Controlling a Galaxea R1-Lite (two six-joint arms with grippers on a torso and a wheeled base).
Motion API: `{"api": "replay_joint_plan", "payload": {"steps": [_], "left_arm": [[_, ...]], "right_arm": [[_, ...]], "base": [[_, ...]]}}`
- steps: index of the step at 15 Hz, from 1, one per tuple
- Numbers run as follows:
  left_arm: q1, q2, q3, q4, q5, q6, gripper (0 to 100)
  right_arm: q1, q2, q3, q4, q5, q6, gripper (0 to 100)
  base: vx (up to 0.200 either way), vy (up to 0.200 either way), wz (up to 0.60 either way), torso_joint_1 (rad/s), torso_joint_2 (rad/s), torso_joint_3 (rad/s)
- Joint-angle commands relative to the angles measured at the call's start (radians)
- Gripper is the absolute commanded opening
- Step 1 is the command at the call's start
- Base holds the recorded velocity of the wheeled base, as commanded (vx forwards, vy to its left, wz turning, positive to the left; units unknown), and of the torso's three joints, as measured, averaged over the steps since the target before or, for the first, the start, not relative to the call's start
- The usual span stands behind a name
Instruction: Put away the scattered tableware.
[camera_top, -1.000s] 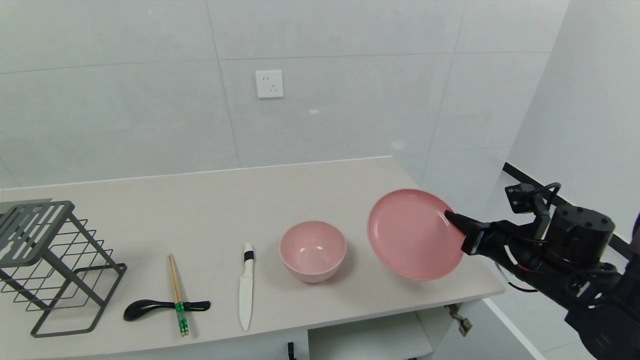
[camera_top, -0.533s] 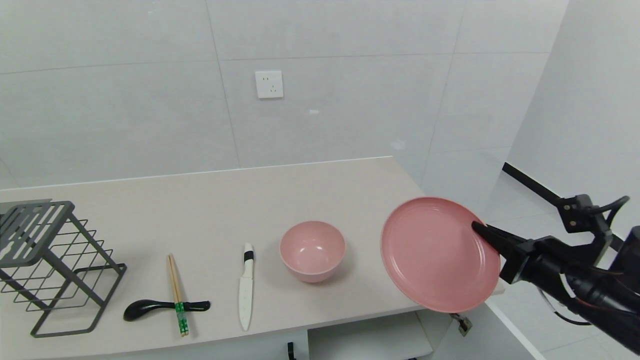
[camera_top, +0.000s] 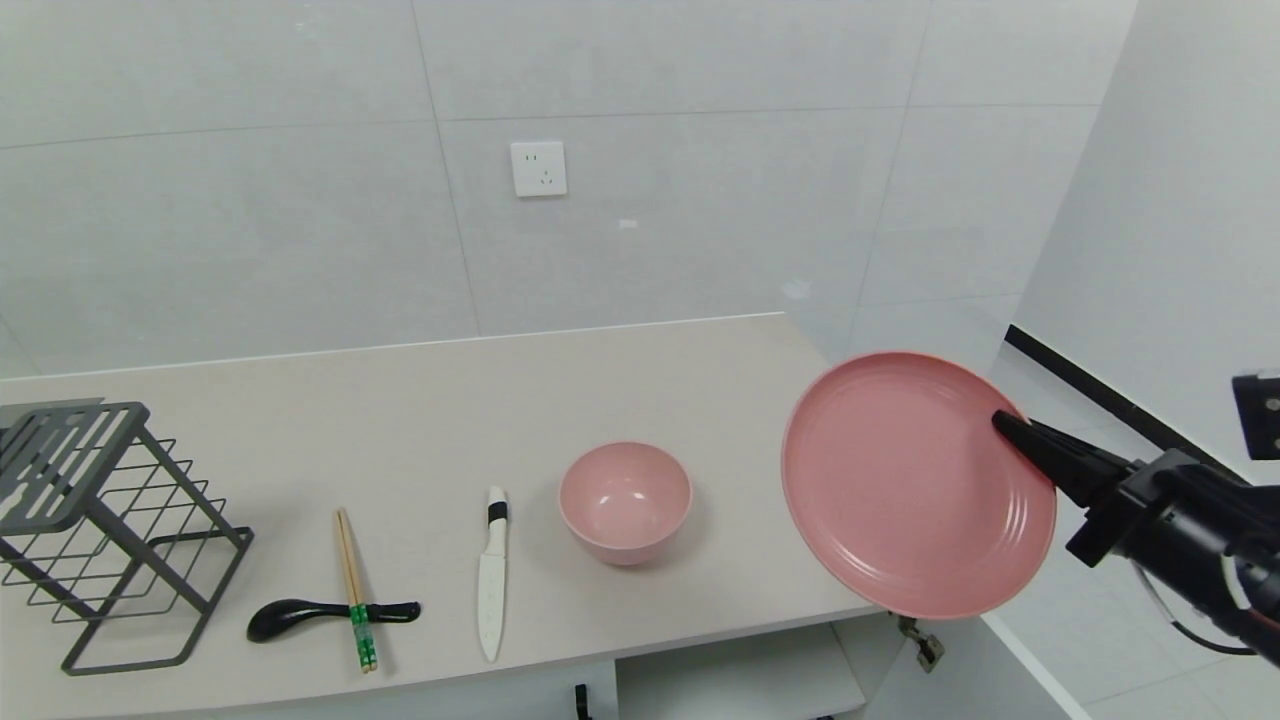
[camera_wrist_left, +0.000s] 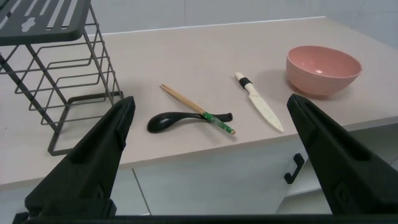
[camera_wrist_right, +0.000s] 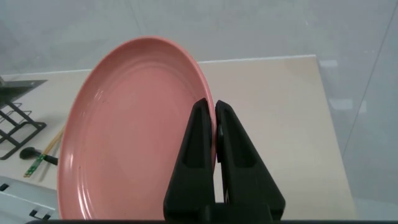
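My right gripper (camera_top: 1005, 424) (camera_wrist_right: 211, 109) is shut on the rim of a pink plate (camera_top: 912, 480) (camera_wrist_right: 134, 124), holding it tilted in the air off the counter's right end. A pink bowl (camera_top: 625, 500) (camera_wrist_left: 323, 68) stands on the counter. Left of it lie a white knife (camera_top: 493, 570) (camera_wrist_left: 259, 109), a pair of chopsticks (camera_top: 354, 588) (camera_wrist_left: 198, 109) and a black spoon (camera_top: 320, 614) (camera_wrist_left: 183, 119). My left gripper (camera_wrist_left: 208, 158) hangs open in front of the counter's edge, well short of these items.
A dark wire rack (camera_top: 95, 525) (camera_wrist_left: 53, 62) stands at the counter's left end. Below the counter (camera_top: 420, 420) are white cabinet fronts with a dark handle (camera_wrist_left: 295, 169). A tiled wall with a socket (camera_top: 538, 167) rises behind.
My right gripper has lifted the pink plate off the counter and carried it right and up, past the counter's right edge. Nothing else has moved.
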Motion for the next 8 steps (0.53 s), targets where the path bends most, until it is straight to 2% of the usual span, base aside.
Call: {"api": "replay_joint_plan", "payload": {"steps": [1,2,3,4,5,6,7,8], "left_arm": [[0.002,0.001,0.0,-0.001,0.001,0.004,100],[0.002,0.001,0.0,-0.003,0.001,0.012,100],[0.002,0.001,-0.003,-0.032,0.002,0.044,100],[0.002,0.003,-0.094,-0.176,-0.004,0.035,100],[0.008,0.023,-0.204,-0.19,-0.01,0.026,100],[0.006,0.024,-0.268,-0.115,-0.016,0.026,100],[0.002,0.026,-0.29,-0.061,-0.021,0.023,100],[-0.028,0.061,-0.311,0.006,-0.038,-0.002,100]], "right_arm": [[-0.003,-0.072,0.012,-0.001,0.02,-0.001,0],[-0.003,-0.077,0.018,-0.001,0.022,-0.001,0],[-0.003,-0.078,0.023,-0.001,0.022,-0.001,0],[-0.003,-0.078,0.027,-0.001,0.022,-0.001,0],[-0.001,-0.075,0.029,-0.001,0.022,-0.003,0],[0.001,-0.069,0.03,-0.001,0.022,-0.004,0],[0.001,-0.069,0.032,-0.001,0.022,-0.004,0],[0.001,-0.069,0.032,-0.001,0.022,-0.004,0]], "base": [[0.0,0.0,0.0,0.0,0.0,0.0],[0.0,0.0,0.0,0.0,0.0,0.0],[0.0,0.0,0.0,0.0,0.0,0.0],[0.0,0.0,0.0,0.0,0.0,0.0],[0.0,0.0,0.0,0.0,0.0,0.0],[0.0,0.0,0.0,0.0,0.0,0.0],[0.0,0.0,0.0,0.0,0.0,0.0],[0.0,0.0,0.0,0.0,0.0,0.0]]}}
